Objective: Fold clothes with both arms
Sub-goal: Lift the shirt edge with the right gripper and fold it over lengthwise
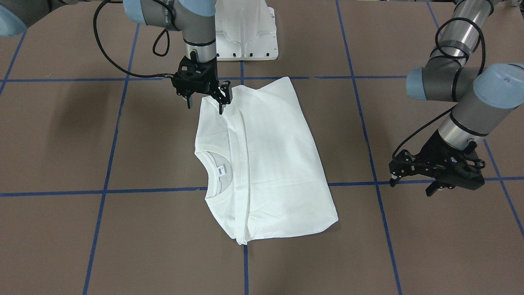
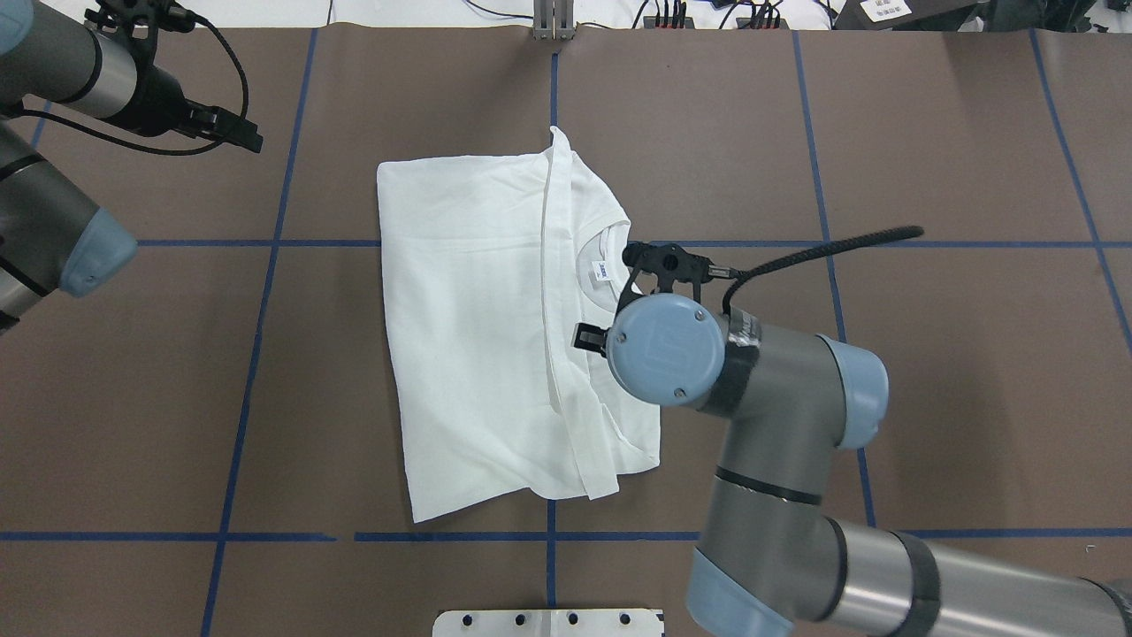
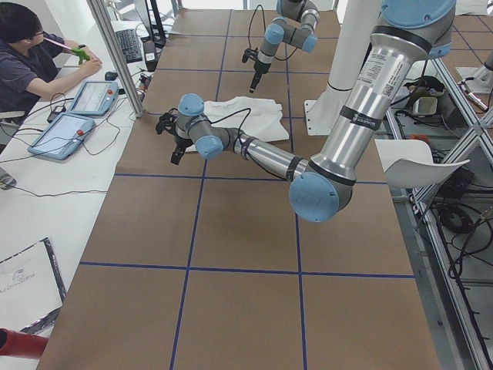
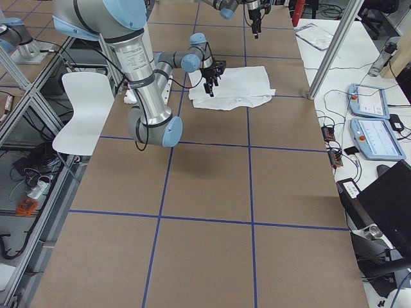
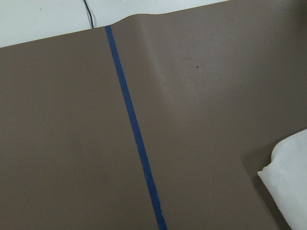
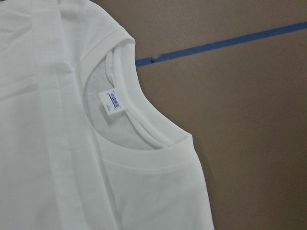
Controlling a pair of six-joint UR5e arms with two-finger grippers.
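The white T-shirt (image 1: 270,155) lies folded lengthwise and flat in the middle of the table (image 1: 61,135). Its ribbed collar and small neck label (image 1: 221,170) face up. The right wrist view looks straight down on the collar and label (image 6: 111,103) and shows no fingers. My right gripper (image 1: 206,102) hovers open over the shirt's corner nearest the robot base. From overhead its wrist (image 2: 665,348) hides most of it. My left gripper (image 1: 411,185) hangs open over bare table, well off the shirt's side (image 2: 248,137). Its wrist view catches only a shirt corner (image 5: 290,184).
Blue tape lines (image 1: 110,147) cross the brown table. The white pedestal base (image 1: 245,37) stands at the robot's edge, just behind the right gripper. A person (image 3: 31,54) sits at a side desk with tablets (image 3: 73,127). A white chair (image 4: 83,109) stands beside the table.
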